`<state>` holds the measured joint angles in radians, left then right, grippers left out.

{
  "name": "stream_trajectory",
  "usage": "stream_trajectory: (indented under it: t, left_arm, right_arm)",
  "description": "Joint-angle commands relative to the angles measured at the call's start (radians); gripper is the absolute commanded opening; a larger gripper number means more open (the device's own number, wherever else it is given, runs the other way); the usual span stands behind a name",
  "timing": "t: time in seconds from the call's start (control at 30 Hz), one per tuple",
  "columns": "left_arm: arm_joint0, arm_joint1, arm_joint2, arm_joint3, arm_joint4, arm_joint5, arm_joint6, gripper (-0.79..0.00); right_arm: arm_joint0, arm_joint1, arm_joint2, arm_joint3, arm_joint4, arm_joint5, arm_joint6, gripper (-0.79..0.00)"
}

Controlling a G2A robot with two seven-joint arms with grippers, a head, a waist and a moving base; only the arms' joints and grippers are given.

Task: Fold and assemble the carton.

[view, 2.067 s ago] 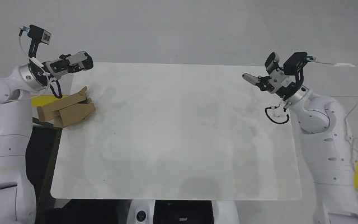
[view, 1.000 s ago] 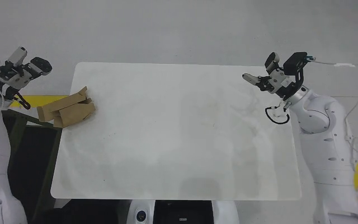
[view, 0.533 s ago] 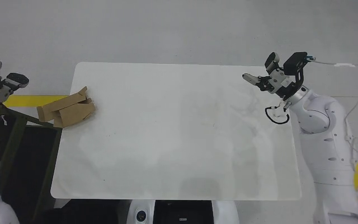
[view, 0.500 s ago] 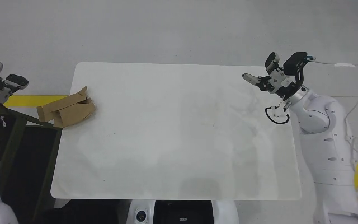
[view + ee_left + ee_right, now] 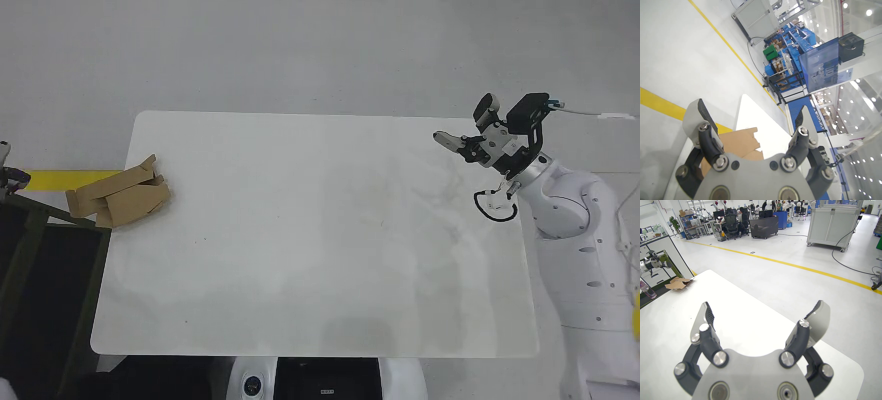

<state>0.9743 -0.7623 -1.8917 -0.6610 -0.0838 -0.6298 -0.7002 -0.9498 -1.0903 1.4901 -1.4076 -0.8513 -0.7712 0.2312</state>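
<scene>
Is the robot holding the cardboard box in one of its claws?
No, nothing is held. The left gripper and the right gripper are both open and empty; the carton lies on the table.

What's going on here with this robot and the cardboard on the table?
A two-armed robot is meant to fold and assemble a cardboard carton, but nothing is being handled right now. The carton lies loosely folded and unassembled at the edge of the white table on the robot's left side, partly overhanging it. The left gripper is open and empty, off the table just beyond the carton. The right gripper is also open and empty, above the table near its far right corner.
</scene>
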Motion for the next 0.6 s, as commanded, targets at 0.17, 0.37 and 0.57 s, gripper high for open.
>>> stream_trajectory:
  t: [0.17, 0.37, 0.57]
  left_arm:
    - [0.028, 0.0, 0.032, 0.025, 0.079, 0.042, 0.049, 0.0]
    - [0.03, -0.001, 0.058, 0.068, 0.106, 0.061, 0.036, 0.0]
    - [0.001, -0.007, 0.086, 0.11, 0.083, 0.06, -0.029, 0.0]
  right_arm:
    - [0.0, 0.0, 0.0, 0.0, 0.0, 0.0, 0.0, 0.0]
    - [0.0, 0.0, 0.0, 0.0, 0.0, 0.0, 0.0, 0.0]
    - [0.0, 0.0, 0.0, 0.0, 0.0, 0.0, 0.0, 0.0]
